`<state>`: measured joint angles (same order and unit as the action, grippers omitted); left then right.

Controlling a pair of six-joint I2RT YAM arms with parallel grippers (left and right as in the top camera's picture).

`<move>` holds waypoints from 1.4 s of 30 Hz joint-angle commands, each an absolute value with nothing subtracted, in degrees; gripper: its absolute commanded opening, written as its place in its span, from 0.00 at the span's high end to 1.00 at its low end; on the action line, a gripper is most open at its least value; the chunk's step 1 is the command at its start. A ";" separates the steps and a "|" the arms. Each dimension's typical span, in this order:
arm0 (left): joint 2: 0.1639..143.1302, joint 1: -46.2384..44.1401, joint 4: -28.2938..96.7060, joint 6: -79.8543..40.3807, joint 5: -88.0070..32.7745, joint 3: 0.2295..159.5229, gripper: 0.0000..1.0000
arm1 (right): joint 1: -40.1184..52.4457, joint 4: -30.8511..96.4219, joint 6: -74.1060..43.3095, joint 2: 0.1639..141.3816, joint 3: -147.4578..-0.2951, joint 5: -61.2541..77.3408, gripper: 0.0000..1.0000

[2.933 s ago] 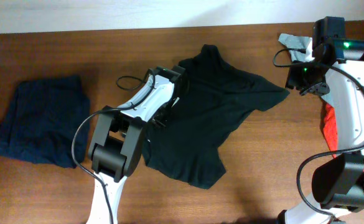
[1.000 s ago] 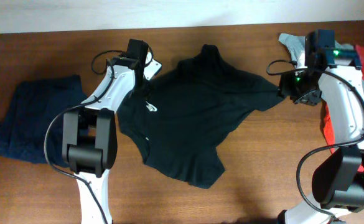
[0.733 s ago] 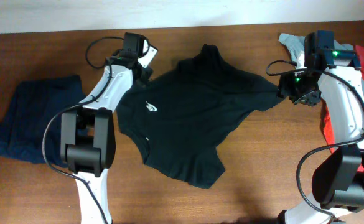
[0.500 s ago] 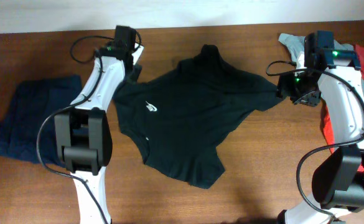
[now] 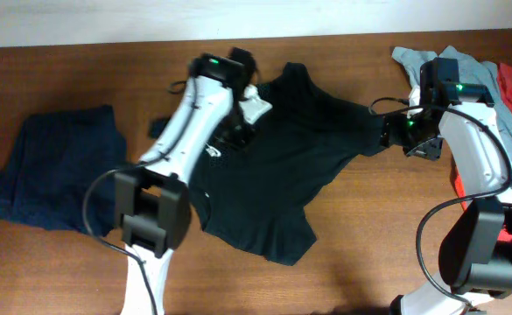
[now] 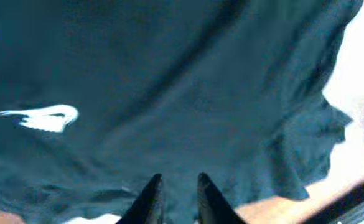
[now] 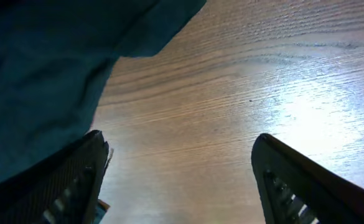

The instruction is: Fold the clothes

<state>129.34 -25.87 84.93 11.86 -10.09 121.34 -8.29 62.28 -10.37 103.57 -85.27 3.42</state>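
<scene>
The black short-sleeved cotton T-shirt lies at the middle of the brown wooden table. It is opened out front-up, its collar toward the table's far edge and its hem toward the near edge. It sits skewed and rumpled, with wavy edges and no part laid over another. By my reading no fold has been made yet. The work looks to be at the spreading stage, so smoothing and every fold are left to do.

The left gripper hangs over the shirt's chest, toward the table's left half. Its fingers are drawn close with only a thin gap, and no cloth shows between them. The right gripper is at the shirt's sleeve end toward the table's right side. Its fingers are spread wide over bare wood and grasp nothing.

At the table's left end lies a dark navy-blue garment, well apart from the shirt. At the far right corner are a light grey-blue shirt and a red cloth.

The overhead view alone gives the shirt's whole outline and the other clothes, but the left arm covers much of the chest there. The left wrist view shows the small white swoosh logo plainly, along with how near the fingers stand to each other. The right wrist view shows what the overhead cannot settle: the sleeve's edge stops short of the open fingers, with wood between them.
</scene>
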 commanded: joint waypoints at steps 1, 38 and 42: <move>128.99 -32.47 87.29 4.84 0.38 121.64 0.86 | -10.41 62.19 -12.49 102.76 -85.08 5.37 0.21; 114.52 -32.45 58.35 -5.52 -5.15 65.58 0.96 | -20.27 64.51 -12.27 102.76 -85.08 13.56 0.18; 114.52 -28.14 58.61 -8.80 -4.03 62.67 0.99 | -20.27 64.51 -12.25 102.76 -85.08 13.56 0.18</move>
<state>111.63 -31.46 58.74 -3.53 -8.43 67.66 -20.47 64.45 -12.01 103.57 -85.21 13.04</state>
